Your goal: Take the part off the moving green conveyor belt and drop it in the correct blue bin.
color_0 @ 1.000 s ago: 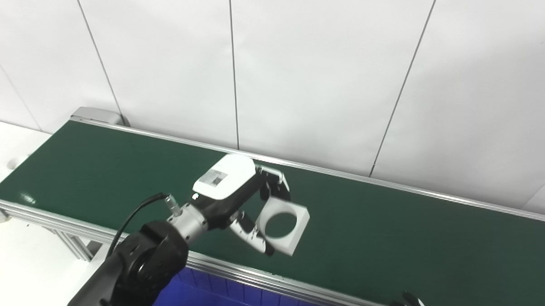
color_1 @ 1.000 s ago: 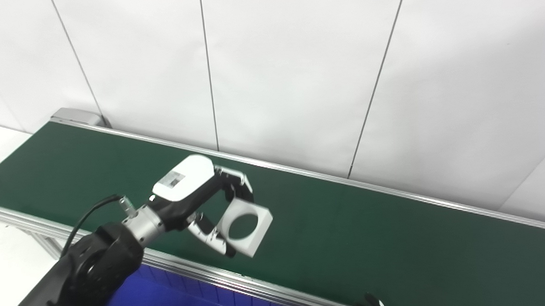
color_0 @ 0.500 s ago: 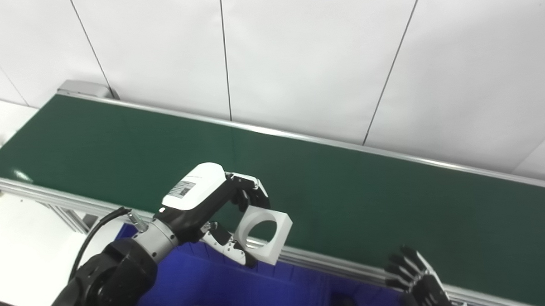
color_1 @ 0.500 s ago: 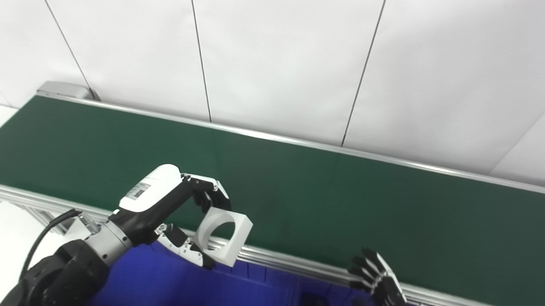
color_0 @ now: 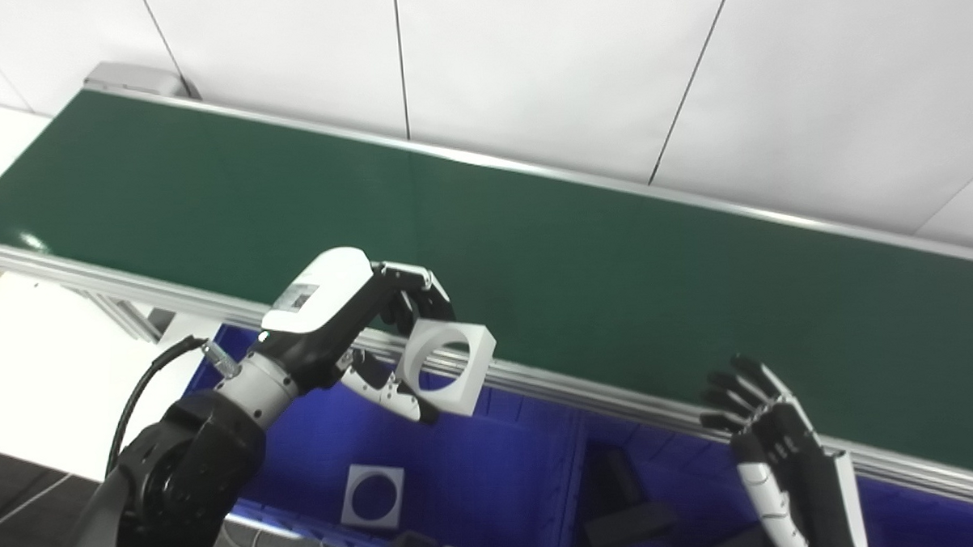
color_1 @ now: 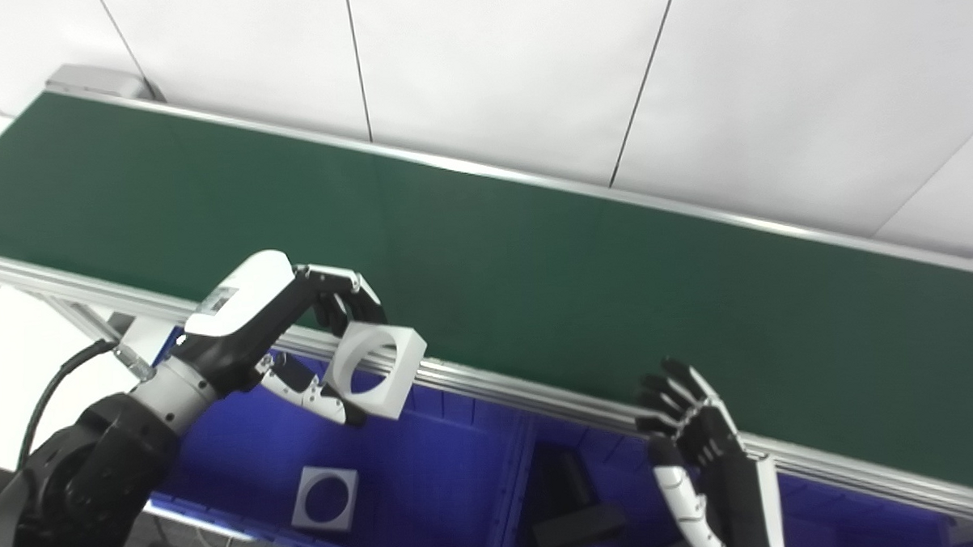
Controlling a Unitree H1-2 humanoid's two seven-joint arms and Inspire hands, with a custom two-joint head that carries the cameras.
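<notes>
Your left hand (color_0: 359, 326) is clamped on the white square block with the round through-hole (color_0: 445, 366), fingers over its top edge and thumb under the lower edge. Over the last second that block went from hanging above the green conveyor belt (color_0: 534, 247) to sitting past the belt's near aluminium rail (color_0: 588, 391); the head cameras also tilted down in that time, so part of the apparent shift is the view moving, but the block's position against the rail has clearly changed. It's now in the air over the left blue plastic bin (color_0: 477, 476), lower part over the bin's interior, upper part level with the rail. A matching white square holed part (color_0: 372, 495) already lies on that bin's floor, below and slightly left of the held one, so I'd read this as the correct bin. The neighbouring blue bin (color_0: 671, 469) to the right holds dark blocks (color_0: 628, 503), different type. Your right hand (color_1: 699, 452) is holding nothing, fingers spread, low beside the rail, clear of the work. Pick looks done and the carry nearly done; what's left is letting go. Watch the rail: the block is close to it, so a release here could clip the edge.
</notes>
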